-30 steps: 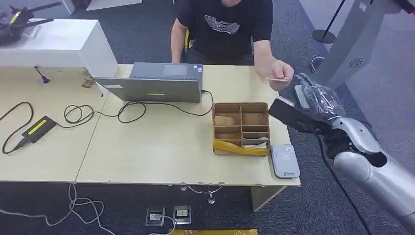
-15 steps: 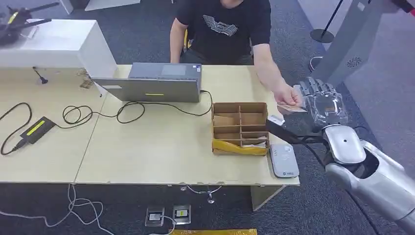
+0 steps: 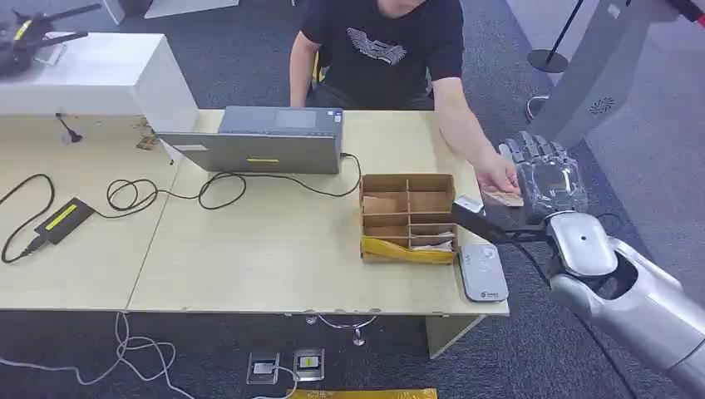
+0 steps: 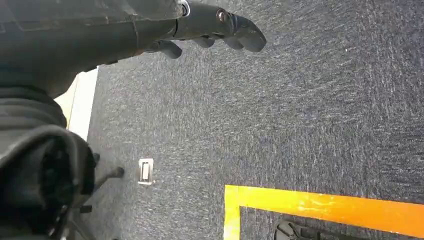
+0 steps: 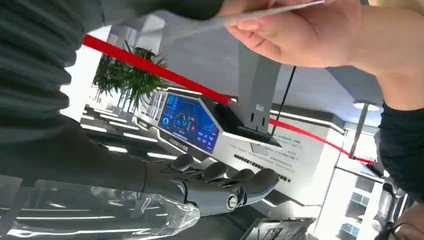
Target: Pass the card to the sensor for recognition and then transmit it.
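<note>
Person's hand (image 3: 499, 178) has come down from above the bench's far corner and now sits right against my right hand (image 3: 544, 179), beside the box (image 3: 408, 218). My right hand has turned palm-down since a second ago and barely shifted in the last half second. Card (image 3: 502, 199) lies between the person's fingertips and my thumb, just beyond the box's right side. In the right wrist view the card (image 5: 240, 16) is edge-on, the person's hand (image 5: 295, 32) around it, my fingers (image 5: 225, 185) half curled in, well off the card. Whether my thumb presses it yet, I cannot tell; I judge the handover in progress, not done.

Sensor (image 3: 483, 271) lies flat on the bench (image 3: 249, 249), just nearer me than the box's right corner, untouched. Next comes closing on the card, then lowering it to the sensor.

Left hand (image 4: 210, 27) hangs over carpet, fingers loosely curled, holding nothing.
</note>
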Tool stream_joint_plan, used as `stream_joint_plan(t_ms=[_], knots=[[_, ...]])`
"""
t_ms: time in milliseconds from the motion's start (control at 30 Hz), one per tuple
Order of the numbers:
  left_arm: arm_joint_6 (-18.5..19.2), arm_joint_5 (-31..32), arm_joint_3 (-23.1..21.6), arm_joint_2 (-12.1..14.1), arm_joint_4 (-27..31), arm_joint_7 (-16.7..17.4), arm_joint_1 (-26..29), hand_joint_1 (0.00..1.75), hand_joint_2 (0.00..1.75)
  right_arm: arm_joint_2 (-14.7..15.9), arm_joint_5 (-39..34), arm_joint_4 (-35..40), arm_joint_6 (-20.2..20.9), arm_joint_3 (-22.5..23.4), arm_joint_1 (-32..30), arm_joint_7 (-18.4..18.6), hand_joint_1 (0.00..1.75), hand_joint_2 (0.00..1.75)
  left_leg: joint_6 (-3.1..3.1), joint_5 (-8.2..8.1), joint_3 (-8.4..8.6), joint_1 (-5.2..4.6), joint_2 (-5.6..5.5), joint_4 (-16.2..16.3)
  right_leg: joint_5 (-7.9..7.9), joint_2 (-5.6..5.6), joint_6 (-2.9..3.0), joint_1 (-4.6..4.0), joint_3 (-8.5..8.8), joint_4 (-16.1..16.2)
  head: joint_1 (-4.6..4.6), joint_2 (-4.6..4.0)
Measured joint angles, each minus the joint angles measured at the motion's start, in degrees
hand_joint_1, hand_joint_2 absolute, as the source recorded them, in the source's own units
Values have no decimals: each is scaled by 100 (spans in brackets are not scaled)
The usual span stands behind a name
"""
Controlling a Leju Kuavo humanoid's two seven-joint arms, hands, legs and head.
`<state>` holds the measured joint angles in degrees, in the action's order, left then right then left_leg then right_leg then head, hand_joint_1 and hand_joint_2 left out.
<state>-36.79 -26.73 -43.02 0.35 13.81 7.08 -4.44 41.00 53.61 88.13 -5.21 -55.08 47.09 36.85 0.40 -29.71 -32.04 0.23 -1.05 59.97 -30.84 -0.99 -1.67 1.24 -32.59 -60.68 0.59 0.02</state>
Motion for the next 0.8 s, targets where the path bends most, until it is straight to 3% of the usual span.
stream_joint_plan(t_ms=[800], knots=[[26, -208, -345, 28, 4, -2, -6, 0, 0, -184, -531, -562, -557, 103, -238, -79, 175, 175, 0, 0, 1, 0, 0, 0, 0, 0, 0, 0, 0, 1, 0, -2]])
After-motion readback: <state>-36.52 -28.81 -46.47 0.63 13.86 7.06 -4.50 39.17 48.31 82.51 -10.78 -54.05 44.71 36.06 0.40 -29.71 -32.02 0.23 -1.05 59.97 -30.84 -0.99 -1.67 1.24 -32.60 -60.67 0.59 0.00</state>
